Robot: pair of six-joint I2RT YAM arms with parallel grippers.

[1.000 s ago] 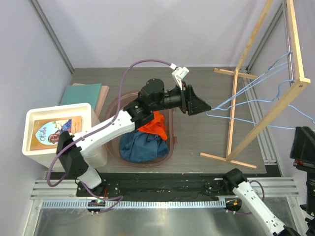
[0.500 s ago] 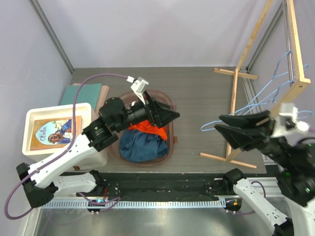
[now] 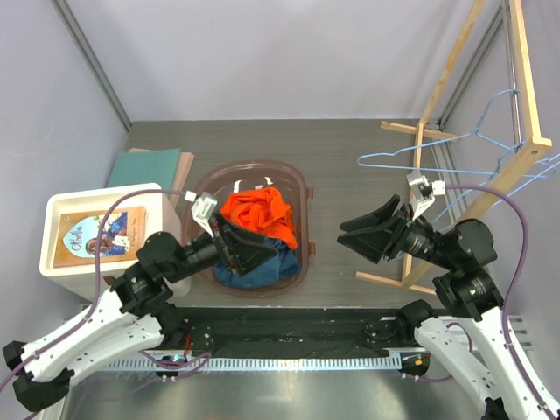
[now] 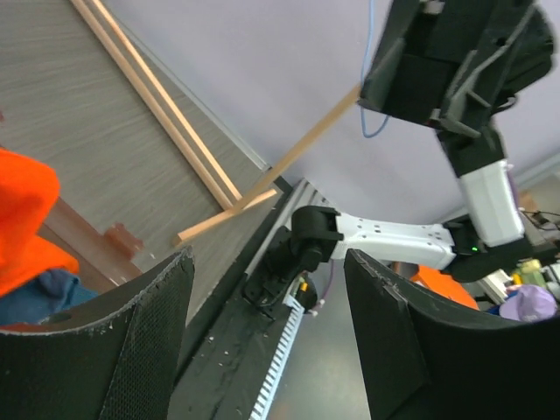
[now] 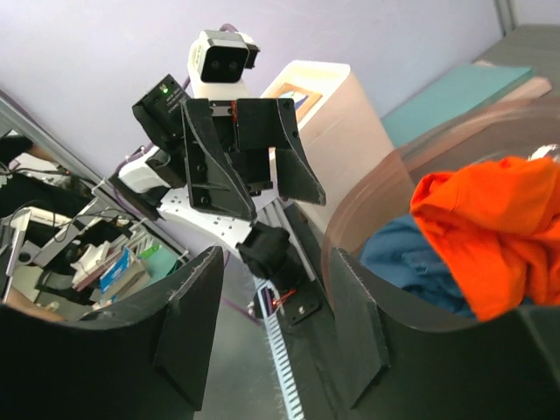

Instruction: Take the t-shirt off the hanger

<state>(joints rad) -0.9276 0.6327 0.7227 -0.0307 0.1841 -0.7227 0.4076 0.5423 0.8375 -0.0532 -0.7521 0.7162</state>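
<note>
The orange t-shirt (image 3: pixel 258 213) lies crumpled on a blue garment (image 3: pixel 262 264) in the brown oval basket (image 3: pixel 304 191), off the hanger. An empty blue wire hanger (image 3: pixel 361 162) hangs from the wooden rack (image 3: pixel 490 179) at the right. My left gripper (image 3: pixel 267 249) is open and empty above the basket's near side, pointing right. My right gripper (image 3: pixel 346 238) is open and empty, right of the basket, pointing left. The left wrist view shows open fingers (image 4: pixel 131 350) and the shirt's edge (image 4: pixel 22 219). The right wrist view shows the shirt (image 5: pixel 490 219) right of its gripper (image 5: pixel 271 324).
A white box (image 3: pixel 61 210) holding a picture book stands at the left, with teal and tan books (image 3: pixel 157 164) behind it. More blue hangers (image 3: pixel 525 179) hang on the rack. The rack's foot bars (image 3: pixel 407 280) lie on the table at the right.
My left arm drew back from the hanger, over the basket, toward its base. My right arm swung down in from the right. The orange shirt now lies on top in the basket.
</note>
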